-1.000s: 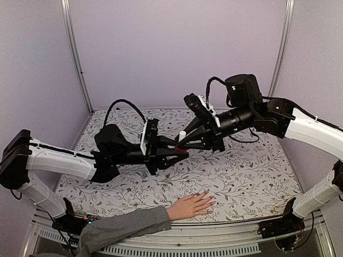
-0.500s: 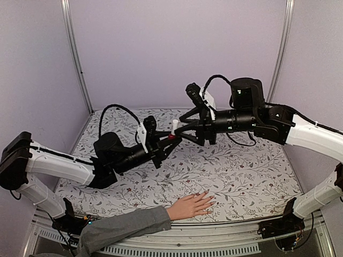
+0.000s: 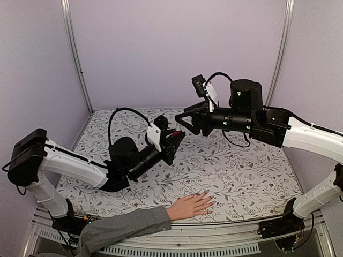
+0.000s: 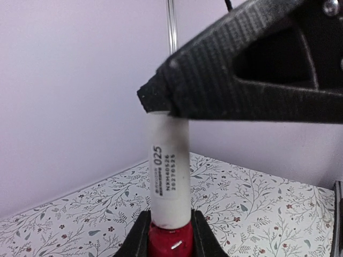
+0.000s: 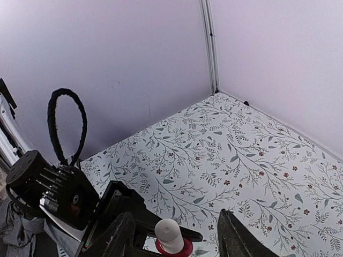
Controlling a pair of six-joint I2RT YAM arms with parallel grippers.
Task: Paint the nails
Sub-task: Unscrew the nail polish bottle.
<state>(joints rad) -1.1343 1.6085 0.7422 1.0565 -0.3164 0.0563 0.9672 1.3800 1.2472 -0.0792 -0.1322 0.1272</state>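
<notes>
Claws both hang well clear of the nails [image 3: 210,201], which lie at 6 o'clock by the near tabletop [image 3: 241,171] edge, too small to tell if painted. Farther in, toward 12 o'clock, the left claw [image 3: 174,137] is clamped on the red bottle [image 4: 170,243], held a little lower than a second ago. Beyond it, the right claw [image 5: 176,214], pinched on the white cap [image 4: 169,176] back then, now stands apart around it. The cap seems to be on, so painting looks unstarted; probably a regrip.
</notes>
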